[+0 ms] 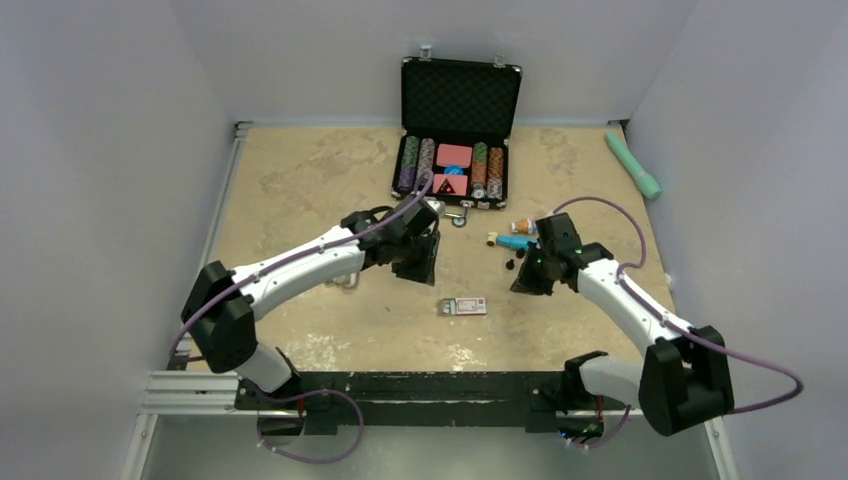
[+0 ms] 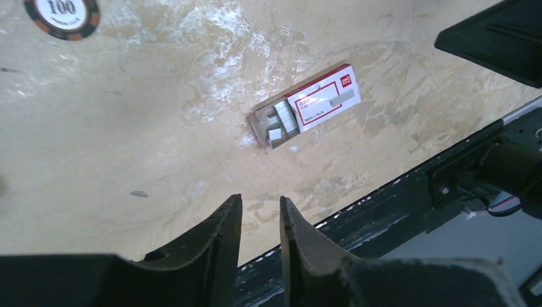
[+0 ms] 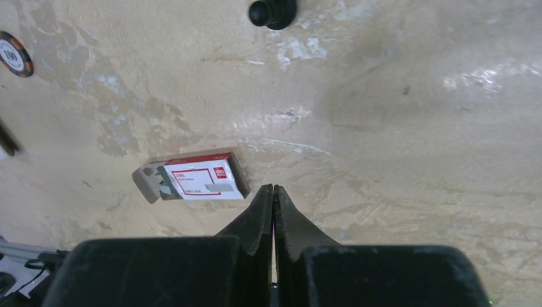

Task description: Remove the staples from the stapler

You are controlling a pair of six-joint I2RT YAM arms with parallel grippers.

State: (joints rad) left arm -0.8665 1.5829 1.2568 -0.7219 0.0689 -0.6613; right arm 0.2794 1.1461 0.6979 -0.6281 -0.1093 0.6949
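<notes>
A white-and-red box of staples [image 1: 464, 306] lies flat near the table's front middle, its grey tray slid partly out with silver staples [image 2: 280, 121] showing. A small light-blue object [image 1: 515, 241], probably the stapler, lies behind my right gripper. My left gripper [image 2: 261, 201] hovers left of the box, its jaws a little apart with nothing between them. The right gripper [image 3: 273, 187] is shut and empty, its tips just right of the box [image 3: 192, 180]. In the top view the left gripper [image 1: 420, 262] and right gripper [image 1: 527, 280] flank the box.
An open black poker-chip case [image 1: 460, 130] stands at the back. A teal tube [image 1: 633, 164] lies at the back right. A loose chip [image 2: 62, 16] and a black knob [image 3: 273, 11] lie on the table. Small items [image 1: 522, 226] cluster near the blue object.
</notes>
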